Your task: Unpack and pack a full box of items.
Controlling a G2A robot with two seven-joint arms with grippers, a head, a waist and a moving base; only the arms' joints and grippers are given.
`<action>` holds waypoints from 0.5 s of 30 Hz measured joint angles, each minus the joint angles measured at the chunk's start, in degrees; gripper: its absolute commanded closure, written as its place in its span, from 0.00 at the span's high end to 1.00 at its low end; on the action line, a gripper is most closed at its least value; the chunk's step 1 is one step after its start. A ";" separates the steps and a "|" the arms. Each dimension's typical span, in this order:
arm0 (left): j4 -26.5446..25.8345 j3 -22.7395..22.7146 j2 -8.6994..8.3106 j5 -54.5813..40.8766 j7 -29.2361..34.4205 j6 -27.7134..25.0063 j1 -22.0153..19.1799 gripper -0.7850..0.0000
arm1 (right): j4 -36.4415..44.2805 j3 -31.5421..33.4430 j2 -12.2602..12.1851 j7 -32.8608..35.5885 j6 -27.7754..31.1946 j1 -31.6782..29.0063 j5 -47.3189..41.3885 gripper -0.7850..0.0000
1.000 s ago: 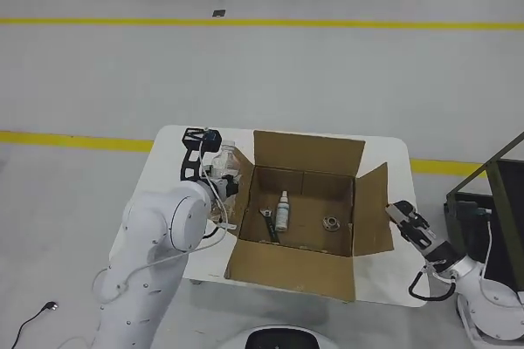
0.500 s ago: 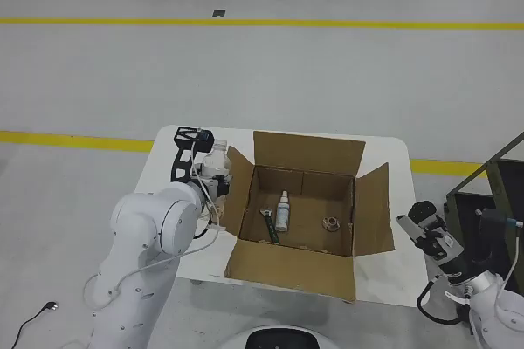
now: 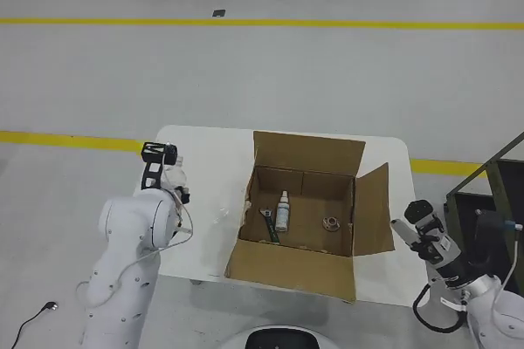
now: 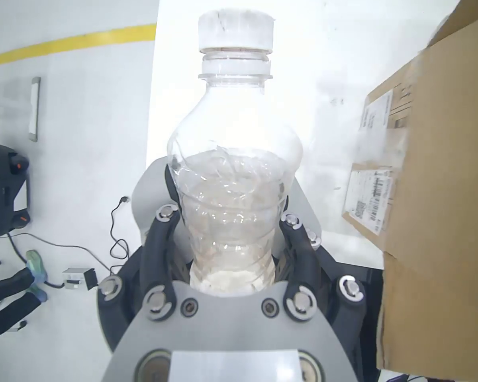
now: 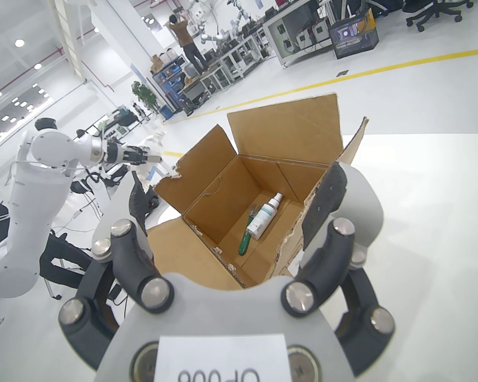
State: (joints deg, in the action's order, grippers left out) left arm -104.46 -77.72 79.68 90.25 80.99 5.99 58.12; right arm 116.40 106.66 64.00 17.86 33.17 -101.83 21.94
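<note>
**Left jaws clamping the clear bottle [image 4: 231, 184] over the desk [image 4: 322, 61]; right jaws standing open and empty.**
My left jaws are gripping the bottle across its ribbed lower body, with the white cap pointing away from my wrist. I am holding it above the left part of the desk, apart from the cardboard box [image 4: 442, 160]. I am judging the bottle to be empty and light, with thin, smooth walls that dent easily, so I am treating the ribbed waist as the correct hold and keeping the squeeze moderate. The neck and shoulder are looking too slick and tapered to grip. Farther off, the box is lying open with a spray bottle [image 3: 282, 211], a green-handled wrench [image 3: 268, 225] and a small metal part [image 3: 331, 224] on its floor. My right jaws are hanging beyond the box's right flap.
</note>
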 measured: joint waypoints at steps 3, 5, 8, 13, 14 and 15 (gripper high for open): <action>5.33 2.14 0.18 2.25 -2.16 0.64 0.73 0.00 | 0.51 -0.24 0.02 -0.50 0.32 -0.05 1.08 1.00; 8.76 3.43 0.42 2.80 -3.46 1.45 0.76 0.00 | 0.57 -0.31 0.03 -0.73 0.50 -0.11 1.44 1.00; 14.64 4.99 0.84 2.27 -5.46 2.74 -0.20 0.00 | 0.49 -0.27 0.03 -1.02 0.71 -0.15 1.62 1.00; 23.03 6.41 1.50 -0.53 -9.20 3.01 -2.26 0.00 | -0.24 0.37 0.01 -1.58 1.08 -0.41 1.18 1.00; 24.35 6.45 1.58 -1.13 -9.72 2.91 -2.65 0.00 | -0.42 0.45 0.01 -1.63 1.11 -0.49 1.09 1.00; 25.87 6.49 1.68 -1.92 -10.33 2.62 -3.14 0.00 | -0.66 0.53 0.01 -1.68 1.12 -0.59 0.99 1.00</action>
State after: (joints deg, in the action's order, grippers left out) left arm -78.59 -71.23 81.36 88.33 70.66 8.62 54.97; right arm 115.74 107.19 64.01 16.19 34.30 -102.42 22.94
